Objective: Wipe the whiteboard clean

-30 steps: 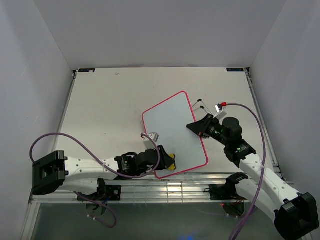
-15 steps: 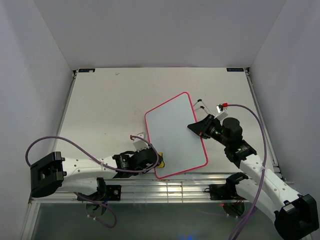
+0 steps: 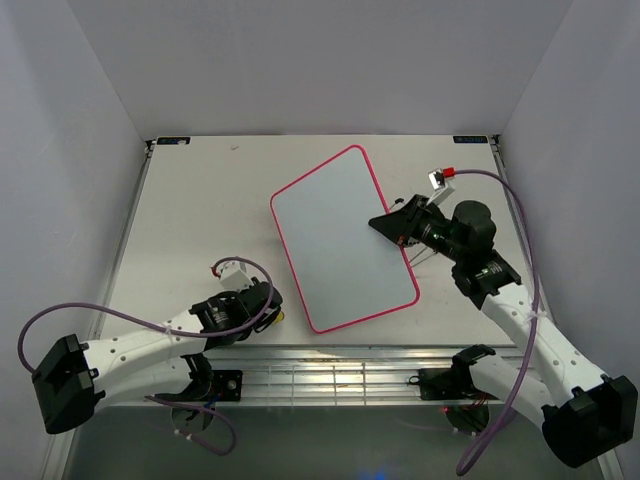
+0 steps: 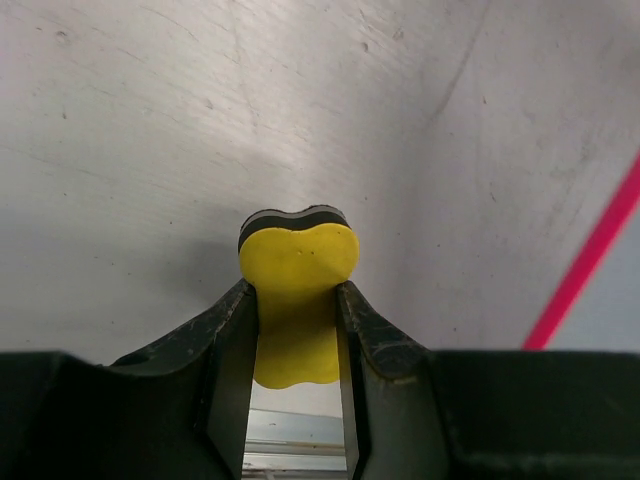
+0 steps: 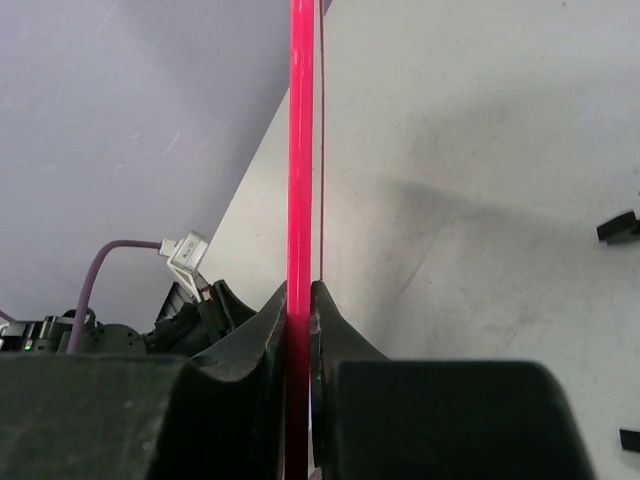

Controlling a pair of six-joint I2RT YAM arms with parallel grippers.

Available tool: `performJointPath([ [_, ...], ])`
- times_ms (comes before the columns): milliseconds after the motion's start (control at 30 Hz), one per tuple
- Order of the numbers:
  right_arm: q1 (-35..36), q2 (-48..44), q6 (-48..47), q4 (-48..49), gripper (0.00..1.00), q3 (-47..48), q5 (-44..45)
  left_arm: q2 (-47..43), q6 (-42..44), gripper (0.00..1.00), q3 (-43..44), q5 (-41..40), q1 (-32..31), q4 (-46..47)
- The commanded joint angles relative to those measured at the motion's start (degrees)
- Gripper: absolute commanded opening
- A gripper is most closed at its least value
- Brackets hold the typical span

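The whiteboard (image 3: 338, 238), glossy white with a thin pink-red frame, is tilted up off the table in the top view. My right gripper (image 3: 396, 228) is shut on its right edge. In the right wrist view the frame (image 5: 300, 140) runs edge-on straight up between the closed fingers of the right gripper (image 5: 298, 296). My left gripper (image 3: 270, 313) is low over the table, left of the board's near corner and apart from it. In the left wrist view it (image 4: 295, 292) is shut on a small yellow sponge (image 4: 298, 268) with a dark base. A strip of the board's frame (image 4: 592, 250) shows at the right.
The table (image 3: 200, 210) is boxed in by white walls at the left, back and right. A metal rail (image 3: 340, 372) runs along the near edge. Two small black pieces (image 5: 620, 226) show at the right of the right wrist view. The left arm's purple cable (image 3: 120, 318) loops over the near left.
My left gripper has slid left with the sponge, off the board's near corner. The right gripper has lifted and swung the board farther back and to the left.
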Motion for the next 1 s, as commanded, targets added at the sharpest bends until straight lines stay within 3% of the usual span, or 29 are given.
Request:
performJointPath([
  [0,-1.41,2.19,-5.70,3.66,0.08,11.55,-8.00,1.32,2.85,0.00,2.39,0.14,2.79,-2.34],
  [233,-6.94,11.41,-28.37,-23.15,0.08,35.00,-10.64,13.01,7.60,0.00,8.10,4.19,6.49,-0.23],
  [367,-12.65,16.86,-37.79,-37.65,0.08,46.46,-9.50,17.58,8.74,0.17,11.70,4.19,7.46,-1.10],
  [467,-19.42,20.03,-39.55,-42.06,0.08,49.46,-13.26,20.13,9.71,0.41,14.08,4.45,7.72,-1.81],
  [500,-21.96,20.73,-40.08,-42.77,0.08,50.08,-14.41,20.40,9.97,0.58,14.43,4.71,7.72,-1.81],
  [600,-25.40,23.63,-41.66,-44.62,0.08,51.75,-16.88,20.49,10.76,0.88,15.23,5.33,7.72,-1.72],
  [633,-26.46,24.07,-41.84,-44.71,0.08,52.10,-18.28,20.14,11.20,0.91,15.40,5.42,7.72,-1.81],
  [733,-27.96,26.09,-42.19,-45.06,0.08,54.03,-20.65,19.52,12.08,0.98,16.80,5.68,7.90,-2.95],
  [967,-28.58,28.82,-47.99,-48.40,0.08,55.36,-22.16,14.35,16.47,0.98,22.69,4.81,8.25,-10.06],
])
